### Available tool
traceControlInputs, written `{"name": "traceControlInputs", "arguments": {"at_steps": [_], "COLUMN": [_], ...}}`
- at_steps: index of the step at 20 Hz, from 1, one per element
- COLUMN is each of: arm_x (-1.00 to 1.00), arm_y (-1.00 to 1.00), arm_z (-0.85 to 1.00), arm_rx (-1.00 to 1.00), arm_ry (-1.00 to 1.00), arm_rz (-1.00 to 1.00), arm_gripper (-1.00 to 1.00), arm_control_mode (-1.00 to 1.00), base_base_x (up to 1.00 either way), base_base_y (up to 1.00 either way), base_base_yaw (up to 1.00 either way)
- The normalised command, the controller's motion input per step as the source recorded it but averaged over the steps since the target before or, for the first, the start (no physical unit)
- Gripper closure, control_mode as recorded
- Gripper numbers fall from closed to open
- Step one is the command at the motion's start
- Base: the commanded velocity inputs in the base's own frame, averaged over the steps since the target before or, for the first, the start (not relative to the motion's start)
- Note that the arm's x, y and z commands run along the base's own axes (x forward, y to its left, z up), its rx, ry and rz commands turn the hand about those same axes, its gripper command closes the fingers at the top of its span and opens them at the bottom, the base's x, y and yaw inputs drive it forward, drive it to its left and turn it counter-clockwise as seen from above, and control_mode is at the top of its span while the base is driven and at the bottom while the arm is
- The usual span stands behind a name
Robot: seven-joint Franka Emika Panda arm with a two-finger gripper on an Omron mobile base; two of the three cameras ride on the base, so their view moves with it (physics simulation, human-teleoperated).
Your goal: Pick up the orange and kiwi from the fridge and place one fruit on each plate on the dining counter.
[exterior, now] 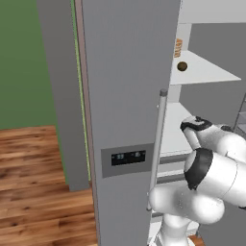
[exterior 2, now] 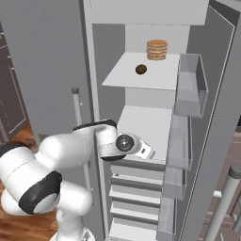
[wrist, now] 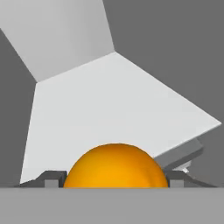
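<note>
A simulated kitchen with wood flooring and a green wall holds a tall grey steel fridge (exterior: 127, 96), its right door swung open on white shelves. On the upper shelf a small brown oval kiwi (exterior 2: 140, 69) lies near a stack of tan round cakes (exterior 2: 156, 49). The white arm reaches over the middle shelf (exterior 2: 148, 124). The two-finger gripper (wrist: 114, 178) is clamped on a smooth bright orange ball (wrist: 116, 167), a fingertip touching each side.
</note>
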Motion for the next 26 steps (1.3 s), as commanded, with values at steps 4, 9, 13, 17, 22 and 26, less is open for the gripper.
{"name": "traceControlInputs", "arguments": {"at_steps": [4,9,13,17,22,26], "arm_x": [-0.52,-0.36,-0.37,-0.6,-0.79,-0.71], "arm_y": [0.01,-0.09,-0.26,-0.12,0.31,0.56], "arm_z": [1.0,1.0,1.0,0.87,0.29,0.37], "arm_rx": [-0.01,0.0,0.04,0.03,-0.01,-0.06], "arm_ry": [-0.03,0.03,0.14,0.12,0.0,-0.04], "arm_rz": [0.0,0.0,0.0,0.0,0.01,0.01], "arm_gripper": [1.0,1.0,1.0,1.0,1.0,1.0], "arm_control_mode": [-1.0,-1.0,-1.0,-1.0,-1.0,-1.0], "base_base_x": [0.0,0.0,0.0,0.0,0.0,0.0], "base_base_y": [0.0,0.0,0.0,0.0,0.0,0.0], "base_base_yaw": [0.0,0.0,0.0,0.0,0.0,0.0]}}
